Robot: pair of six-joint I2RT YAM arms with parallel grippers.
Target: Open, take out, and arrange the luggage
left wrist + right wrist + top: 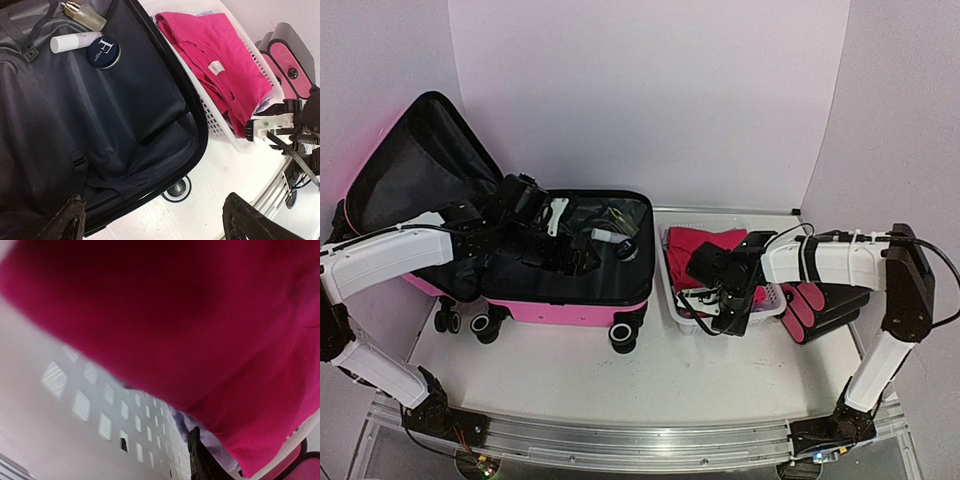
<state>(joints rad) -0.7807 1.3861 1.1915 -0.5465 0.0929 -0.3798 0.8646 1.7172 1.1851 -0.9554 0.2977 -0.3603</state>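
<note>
The pink luggage (pixel 565 308) lies open on the table, with its lid (pixel 415 170) propped up at the left and its black lining (pixel 75 115) showing. My left gripper (pixel 582 258) hovers over the open half near its front rim, its jaws (pixel 155 205) wide apart and holding nothing. My right gripper (pixel 720 305) reaches into the white mesh basket (pixel 672 290), pressed against the pink cloth (pixel 200 315). Only one dark finger (pixel 200 455) shows there, under the cloth's edge, so its grip is unclear.
A gold-capped bottle (pixel 85 15), a white tube (pixel 75 41) and a round blue tin (pixel 103 53) lie at the far end of the lining. Black cases with pink ends (pixel 820 305) are stacked right of the basket. A suitcase wheel (pixel 176 189) juts out at the front.
</note>
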